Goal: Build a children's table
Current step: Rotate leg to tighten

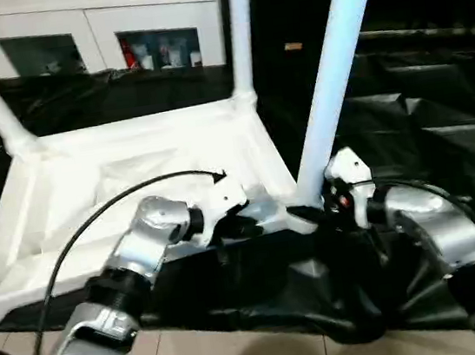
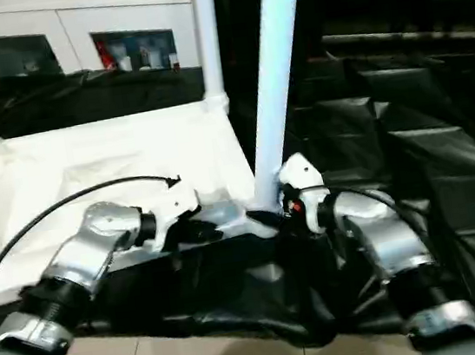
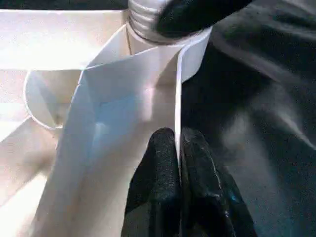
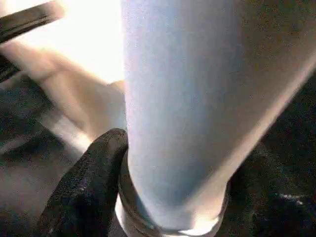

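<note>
We see the tabletop [image 1: 133, 182] lying underside up on black sheeting [image 1: 440, 116]. The left claw [image 3: 177, 148] pinches its rim; the right claw [image 1: 317, 212] clasps the near-corner leg [image 1: 331, 86] at its base.

Both silver forearms are extended forward and inward, the left arm [image 1: 135, 261] from seven o'clock, the right arm [image 1: 437, 230] from five o'clock. The left gripper [image 3: 177, 148] is pinched onto the tabletop rim [image 3: 177, 89]. The right gripper [image 1: 312, 213] is clasped around the leg [image 1: 331, 86] base.
</note>
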